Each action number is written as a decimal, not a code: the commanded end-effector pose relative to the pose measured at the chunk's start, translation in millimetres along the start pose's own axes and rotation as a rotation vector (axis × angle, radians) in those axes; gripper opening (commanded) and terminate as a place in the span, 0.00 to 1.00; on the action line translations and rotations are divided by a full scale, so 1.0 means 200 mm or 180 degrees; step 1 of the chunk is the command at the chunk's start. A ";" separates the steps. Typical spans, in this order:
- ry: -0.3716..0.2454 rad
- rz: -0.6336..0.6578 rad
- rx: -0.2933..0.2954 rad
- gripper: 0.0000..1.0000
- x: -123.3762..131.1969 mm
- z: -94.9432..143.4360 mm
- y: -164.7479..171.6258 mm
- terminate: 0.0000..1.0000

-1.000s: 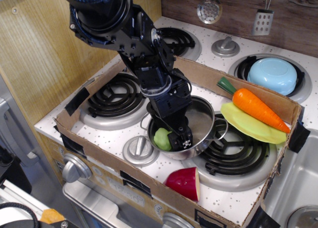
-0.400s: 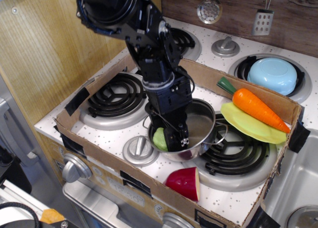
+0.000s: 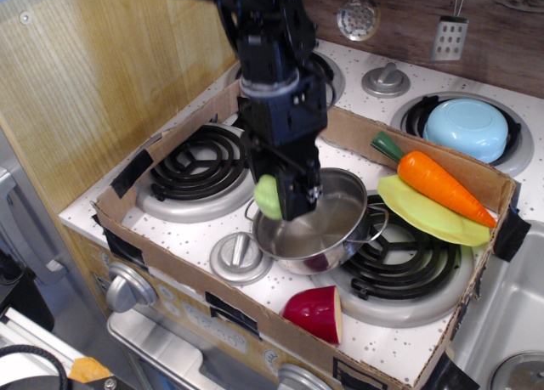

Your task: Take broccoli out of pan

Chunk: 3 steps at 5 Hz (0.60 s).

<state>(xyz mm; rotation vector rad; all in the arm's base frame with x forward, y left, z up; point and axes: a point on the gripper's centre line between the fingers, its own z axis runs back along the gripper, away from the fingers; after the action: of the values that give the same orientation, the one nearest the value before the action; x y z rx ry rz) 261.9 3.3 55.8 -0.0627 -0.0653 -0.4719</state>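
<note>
The light-green broccoli point(image 3: 268, 196) is held in my gripper point(image 3: 285, 201), which is shut on it. It hangs above the left rim of the shiny steel pan point(image 3: 327, 237), clear of the pan's inside. The pan stands at the left edge of the front right burner with its wire handles to the left and right. Nothing else shows inside the pan but reflections. My black arm comes down from the top of the view.
A cardboard tray wall point(image 3: 212, 309) rings the stove top. A yellow-green plate point(image 3: 425, 213) with an orange carrot point(image 3: 442, 186) lies to the right. A red piece point(image 3: 316, 312) sits in front of the pan. A light-blue bowl point(image 3: 466, 127) rests on the back right burner. A knob point(image 3: 240, 256) stands left of the pan.
My gripper has risen out of the pan with the broccoli in it, moving up and a little left. The pan has stayed in place.
</note>
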 end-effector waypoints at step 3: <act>-0.0237 -0.0373 0.0482 0.00 -0.08 0.14 0.66 0.00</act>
<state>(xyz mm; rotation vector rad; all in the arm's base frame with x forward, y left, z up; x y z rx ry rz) 299.8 123.8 60.6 0.0330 -0.1488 -0.5743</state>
